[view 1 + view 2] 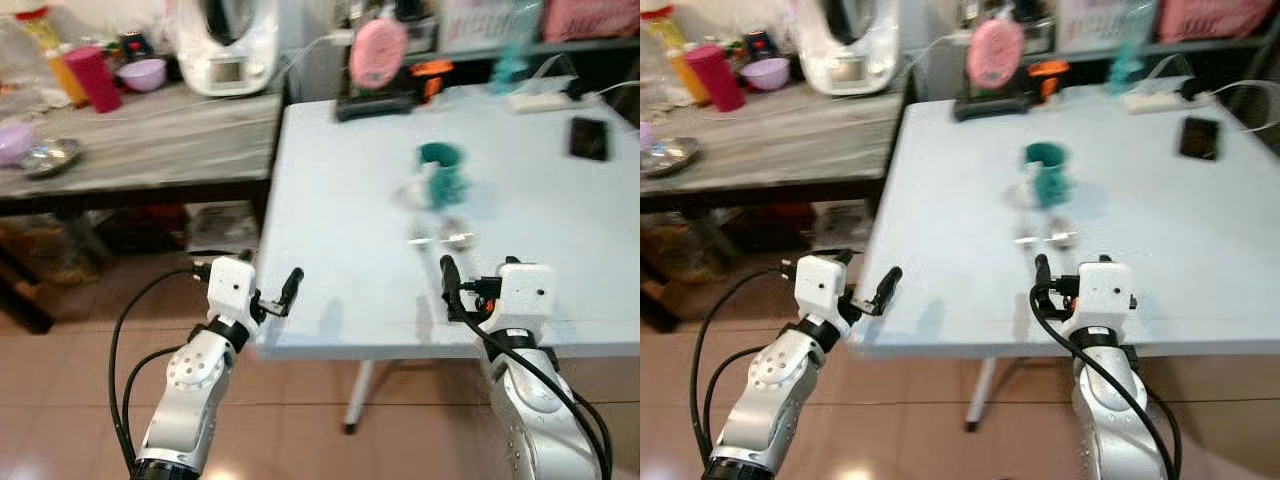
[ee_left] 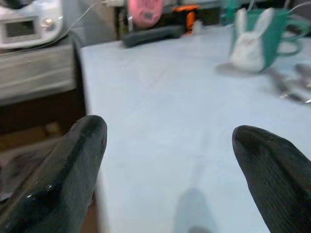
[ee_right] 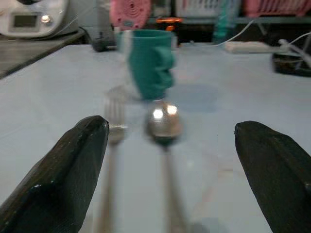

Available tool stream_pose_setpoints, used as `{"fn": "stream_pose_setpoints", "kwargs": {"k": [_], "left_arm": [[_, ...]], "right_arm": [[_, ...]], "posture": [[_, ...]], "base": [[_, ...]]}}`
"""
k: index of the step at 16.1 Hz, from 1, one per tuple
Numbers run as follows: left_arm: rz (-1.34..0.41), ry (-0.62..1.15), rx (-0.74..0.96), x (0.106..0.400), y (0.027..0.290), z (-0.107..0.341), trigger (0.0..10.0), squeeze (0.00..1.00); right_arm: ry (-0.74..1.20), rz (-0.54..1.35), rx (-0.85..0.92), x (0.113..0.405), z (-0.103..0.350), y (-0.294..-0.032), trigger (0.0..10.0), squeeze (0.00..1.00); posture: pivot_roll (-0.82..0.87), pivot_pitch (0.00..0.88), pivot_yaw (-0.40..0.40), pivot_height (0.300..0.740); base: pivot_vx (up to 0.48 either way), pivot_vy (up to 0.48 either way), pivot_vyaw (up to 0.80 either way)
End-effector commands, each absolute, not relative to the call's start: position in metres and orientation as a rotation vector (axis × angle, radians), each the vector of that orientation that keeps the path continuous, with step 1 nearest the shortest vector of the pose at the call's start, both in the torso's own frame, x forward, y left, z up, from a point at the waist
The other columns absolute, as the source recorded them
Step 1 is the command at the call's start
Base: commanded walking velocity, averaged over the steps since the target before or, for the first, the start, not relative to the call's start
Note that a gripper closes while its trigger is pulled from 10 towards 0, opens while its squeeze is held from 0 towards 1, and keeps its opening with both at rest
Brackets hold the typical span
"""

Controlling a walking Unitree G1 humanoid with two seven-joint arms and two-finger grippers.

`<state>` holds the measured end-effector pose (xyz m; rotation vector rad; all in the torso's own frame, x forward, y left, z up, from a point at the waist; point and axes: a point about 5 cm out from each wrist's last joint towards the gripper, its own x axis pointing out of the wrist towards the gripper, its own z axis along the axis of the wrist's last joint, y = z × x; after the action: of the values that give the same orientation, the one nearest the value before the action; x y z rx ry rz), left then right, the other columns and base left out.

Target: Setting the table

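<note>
The right gripper point(image 3: 167, 170) stands released, its two black fingers point(image 3: 63, 172) spread wide and holding nothing. Directly ahead of the jaws, in line with the gap, lie a spoon point(image 3: 163, 127) and a fork point(image 3: 112, 127), side by side on the pale blue table point(image 1: 340, 220), handles pointing back toward the jaws. This alignment suggests an approach for picking up cutlery: the wide opening leaves room to straddle either handle. Just beyond the utensil heads stands a teal mug point(image 3: 149, 62), upright, close to them but seemingly apart; the blur prevents a firmer reading.

The left gripper point(image 2: 170, 165) is likewise released and empty, fingers parted, at the table's near corner. Ahead and off to the right-arm side of its jaws the teal mug is visible with a white rabbit figure point(image 2: 249, 41) against it. Nothing lies between these jaws, so this arm appears to be on standby.

Farther out, a black phone point(image 1: 588, 138) rests near the table's far right edge, and a white kitchen appliance point(image 1: 225, 45) stands on the adjoining counter.
</note>
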<state>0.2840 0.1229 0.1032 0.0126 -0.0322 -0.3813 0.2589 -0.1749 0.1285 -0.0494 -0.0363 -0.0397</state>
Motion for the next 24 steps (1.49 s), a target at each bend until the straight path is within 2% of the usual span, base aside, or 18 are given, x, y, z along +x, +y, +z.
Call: {"fn": "stream_pose_setpoints", "kwargs": {"k": [1, 6, 7, 9, 11, 14, 17, 24], "left_arm": [[-0.348, -0.027, 0.01, 0.283, 0.131, 0.102, 10.0, 0.0], [-0.343, -0.031, 0.01, 0.284, 0.131, 0.103, 10.0, 0.0], [-0.347, -0.033, 0.02, 0.282, 0.135, 0.1, 10.0, 0.0], [-0.332, -0.021, 0.026, 0.282, 0.144, 0.096, 10.0, 0.0], [-0.334, -0.025, 0.034, 0.282, 0.146, 0.097, 10.0, 0.0], [-0.367, -0.038, 0.064, 0.281, 0.148, 0.099, 10.0, 0.0], [-0.443, -0.04, 0.079, 0.276, 0.149, 0.1, 10.0, 0.0], [-0.583, -0.061, 0.063, 0.26, 0.136, 0.1, 10.0, 0.0]], "right_arm": [[-0.036, -0.018, -0.023, 0.259, 0.13, -0.167, 10.0, 0.0], [-0.036, 0.002, -0.039, 0.262, 0.134, -0.162, 10.0, 0.0], [-0.053, -0.011, -0.107, 0.266, 0.139, -0.16, 10.0, 0.0], [-0.058, 0.054, -0.041, 0.269, 0.142, -0.152, 10.0, 0.0], [-0.063, 0.094, -0.055, 0.271, 0.145, -0.149, 10.0, 0.0], [-0.042, 0.114, -0.137, 0.283, 0.145, -0.141, 10.0, 0.0], [0.009, 0.189, -0.016, 0.296, 0.143, -0.132, 10.0, 0.0], [0.136, 0.223, 0.081, 0.319, 0.125, -0.105, 10.0, 0.0]], "posture": [[-0.31, 0.049, 0.11, 0.74], [-0.31, 0.058, 0.109, 0.74], [-0.31, 0.064, 0.109, 0.74], [-0.31, 0.069, 0.107, 0.74], [-0.31, 0.07, 0.107, 0.74], [-0.3, 0.074, 0.105, 0.74], [-0.29, 0.086, 0.106, 0.74], [-0.27, 0.101, 0.092, 0.74]], "base": [[0.0, 0.0, 0.0], [0.0, 0.0, 0.0], [0.0, 0.0, 0.0], [0.0, 0.0, 0.0], [0.0, 0.0, 0.0], [0.0, 0.0, 0.0], [0.0, 0.0, 0.0], [0.0, 0.0, 0.0]]}}
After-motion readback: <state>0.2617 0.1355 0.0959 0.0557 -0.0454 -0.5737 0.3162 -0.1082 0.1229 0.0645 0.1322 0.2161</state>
